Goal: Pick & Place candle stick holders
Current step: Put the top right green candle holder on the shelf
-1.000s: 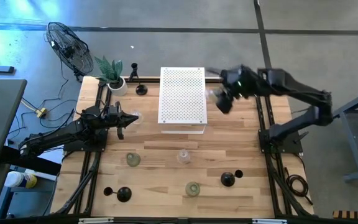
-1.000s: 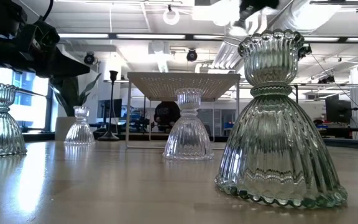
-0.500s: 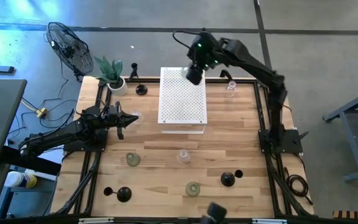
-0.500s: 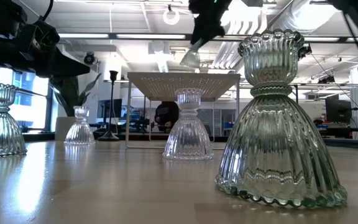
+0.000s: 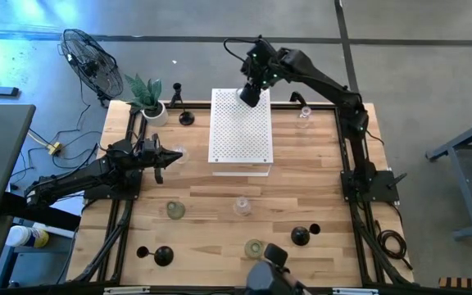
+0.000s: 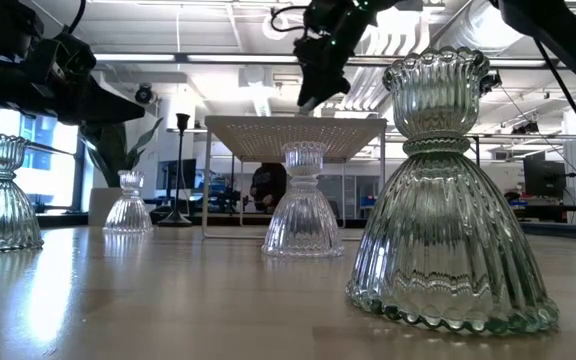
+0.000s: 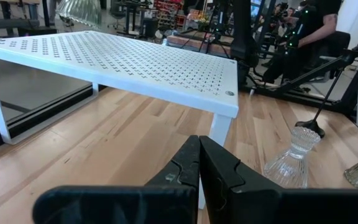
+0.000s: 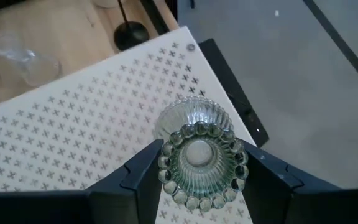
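A clear ribbed glass candle stick holder [image 8: 196,152] is clamped between the fingers of the right gripper [image 5: 251,93], held above the far edge of the white perforated metal shelf [image 5: 240,131] — not touching it. Other glass holders [image 6: 438,200] and black round-based holders [image 5: 300,236] stand about the wooden table [image 5: 203,238]. The left gripper [image 5: 164,156] rests clenched and empty beside the shelf's left side.

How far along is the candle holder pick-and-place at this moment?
Early. Nothing stands on the white perforated shelf yet. The right pincer holds a ribbed glass holder over the shelf's far edge. The left pincer waits shut beside the shelf. Left: the glass holders on the table, such as one at, and the black ones, like.
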Robot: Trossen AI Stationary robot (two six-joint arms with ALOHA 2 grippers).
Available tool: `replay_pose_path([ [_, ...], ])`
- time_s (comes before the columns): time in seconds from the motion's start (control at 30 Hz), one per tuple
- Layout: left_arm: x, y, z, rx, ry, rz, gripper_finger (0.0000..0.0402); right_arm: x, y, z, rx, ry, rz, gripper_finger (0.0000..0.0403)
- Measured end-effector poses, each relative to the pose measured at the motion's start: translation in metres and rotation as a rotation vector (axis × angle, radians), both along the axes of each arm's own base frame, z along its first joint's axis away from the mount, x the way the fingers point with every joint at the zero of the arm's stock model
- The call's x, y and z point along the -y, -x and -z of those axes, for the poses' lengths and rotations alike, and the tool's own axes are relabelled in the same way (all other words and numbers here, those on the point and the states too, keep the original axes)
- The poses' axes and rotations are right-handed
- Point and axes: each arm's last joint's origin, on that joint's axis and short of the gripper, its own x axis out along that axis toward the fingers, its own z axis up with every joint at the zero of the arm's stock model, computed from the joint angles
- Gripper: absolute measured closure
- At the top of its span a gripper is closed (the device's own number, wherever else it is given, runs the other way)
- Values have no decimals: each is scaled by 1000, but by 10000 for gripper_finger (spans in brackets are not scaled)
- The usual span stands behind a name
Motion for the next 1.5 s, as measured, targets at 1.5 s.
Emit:
replay_pose_path([
  [1.5,0,0,0,0,0,0,401,12,-13,18,-31,91,-118,226],
])
